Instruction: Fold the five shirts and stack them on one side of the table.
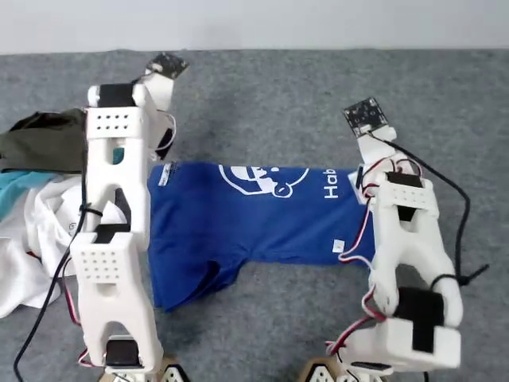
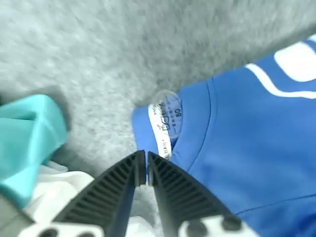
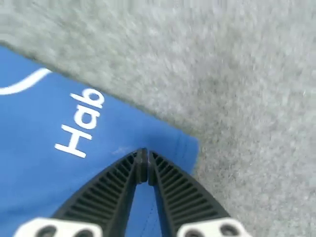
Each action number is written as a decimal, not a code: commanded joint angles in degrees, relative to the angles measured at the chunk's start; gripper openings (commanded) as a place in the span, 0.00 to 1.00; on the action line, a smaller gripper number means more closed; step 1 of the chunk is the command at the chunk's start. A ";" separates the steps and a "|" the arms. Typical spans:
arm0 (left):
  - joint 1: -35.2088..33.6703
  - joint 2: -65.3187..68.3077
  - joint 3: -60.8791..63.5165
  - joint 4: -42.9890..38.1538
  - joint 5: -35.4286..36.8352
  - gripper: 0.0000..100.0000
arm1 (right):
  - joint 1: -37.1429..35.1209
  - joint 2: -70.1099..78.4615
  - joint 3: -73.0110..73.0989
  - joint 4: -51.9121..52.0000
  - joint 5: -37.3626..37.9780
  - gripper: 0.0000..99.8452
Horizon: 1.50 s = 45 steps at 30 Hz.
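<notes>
High view: left arm [image 1: 115, 231] is beside the collar end of the blue shirt [image 1: 254, 219]; the pile beside it, olive shirt [image 1: 44, 139], teal shirt [image 2: 27, 138] and white shirt [image 1: 32, 239], is cut off at the edge. Blue shirt lies spread on the grey tabletop [image 1: 278, 103] between both arms. Left pincer [image 2: 142, 163] is pressed together, empty, above its collar by the label [image 2: 165, 123]; right pincer [image 3: 142, 160] is shut, empty, above the hem corner.
</notes>
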 commanded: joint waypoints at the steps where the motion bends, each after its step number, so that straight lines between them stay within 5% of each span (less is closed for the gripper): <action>1: -1.05 -6.42 -2.77 1.93 0.44 0.02 | -0.92 -3.30 -2.64 -0.13 -0.35 0.01; 8: -1.32 -13.10 -0.31 2.02 0.44 0.02 | 2.59 12.79 -5.89 -14.11 -0.18 0.01; 14: -3.16 -22.59 8.48 2.02 0.18 0.02 | 3.38 25.01 -17.41 -14.73 0.88 0.01; 30: -15.47 -45.98 24.84 1.93 -3.34 0.02 | -3.47 7.08 -20.66 14.20 0.53 0.01; 45: -32.09 -58.99 35.12 1.93 -3.43 0.02 | -26.59 -1.98 -20.84 39.34 0.53 0.01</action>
